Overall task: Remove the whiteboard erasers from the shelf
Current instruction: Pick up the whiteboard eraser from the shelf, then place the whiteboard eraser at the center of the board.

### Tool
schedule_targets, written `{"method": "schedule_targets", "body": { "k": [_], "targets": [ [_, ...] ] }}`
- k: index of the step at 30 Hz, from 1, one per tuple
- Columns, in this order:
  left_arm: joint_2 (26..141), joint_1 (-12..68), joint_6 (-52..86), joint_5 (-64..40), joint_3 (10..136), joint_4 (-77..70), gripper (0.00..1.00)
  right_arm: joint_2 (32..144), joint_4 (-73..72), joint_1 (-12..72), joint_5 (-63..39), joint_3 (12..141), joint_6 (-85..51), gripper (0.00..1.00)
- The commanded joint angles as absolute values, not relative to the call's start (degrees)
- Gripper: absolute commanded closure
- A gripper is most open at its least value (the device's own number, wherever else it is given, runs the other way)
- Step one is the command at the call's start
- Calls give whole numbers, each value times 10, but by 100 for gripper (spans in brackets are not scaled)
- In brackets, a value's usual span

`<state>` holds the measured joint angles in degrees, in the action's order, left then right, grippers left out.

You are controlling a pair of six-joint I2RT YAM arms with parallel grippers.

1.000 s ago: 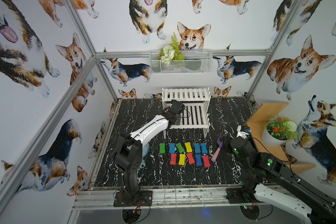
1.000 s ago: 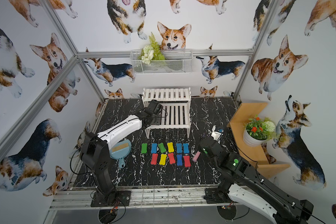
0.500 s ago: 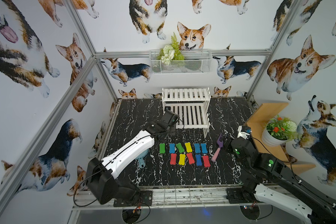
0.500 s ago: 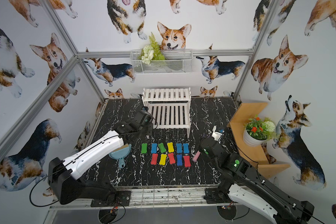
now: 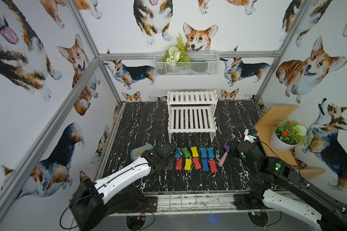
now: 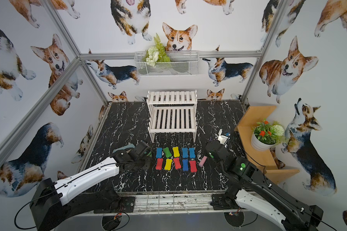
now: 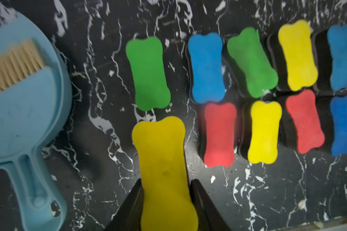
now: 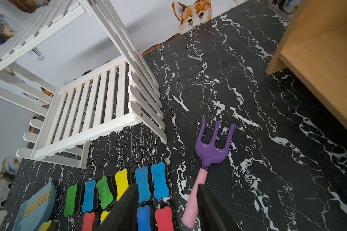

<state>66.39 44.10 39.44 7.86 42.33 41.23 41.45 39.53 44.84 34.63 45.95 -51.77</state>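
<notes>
- In both top views the left arm, which a second ago reached into the small white two-tier slatted wooden shelf [image 5: 191,120] [image 6: 171,120], is now drawn back to the near-left end of the bone-shaped foam whiteboard erasers [image 5: 194,152] lined up in two rows on the black marble-patterned desk [image 5: 140,124].
- Both tiers of the shelf show only bare slats. The left hand [image 5: 169,151] hides its own fingertips from above. The right arm has not shifted over that second.
- In the left wrist view, the left hand [image 7: 167,186] is clamped on a yellow bone-shaped foam eraser [image 7: 161,156]. It holds this low over the desk (touching or just clear, I cannot tell), end to end with a green eraser [image 7: 148,73] and beside a red eraser [image 7: 218,134].
- A light-blue plastic dustpan with a straw-coloured brush [image 7: 24,112] lies on the far side of the gap.
- My reading: eleven erasers already lie on the desk, so this is the twelfth and last. Only the release seems left.
- In the right wrist view, the right hand [image 8: 168,188] has its fingers apart and holds nothing. It hangs over the desk near the purple-pronged, pink-handled plastic toy rake [image 8: 210,148]. The shelf [image 8: 92,104] looks empty from here too.
- No brand, label or lettering is readable in any view. The erasers are plain foam, and the walls carry only dog pictures.
</notes>
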Motion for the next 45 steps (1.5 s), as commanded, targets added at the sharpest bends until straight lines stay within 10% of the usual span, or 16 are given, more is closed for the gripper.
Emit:
{"method": "schedule_targets", "body": {
  "k": [1,27,41,45],
  "targets": [
    [686,442,411,63,423,406,62,416,390,447,353,467,-511,47],
    [778,404,374,44,402,345,58,429,392,447,356,480,-509,47],
    [734,403,381,73,410,371,40,428,391,447,356,484,-510,46],
    [692,403,385,105,443,397,22,428,391,447,358,486,-508,44]
  ]
}}
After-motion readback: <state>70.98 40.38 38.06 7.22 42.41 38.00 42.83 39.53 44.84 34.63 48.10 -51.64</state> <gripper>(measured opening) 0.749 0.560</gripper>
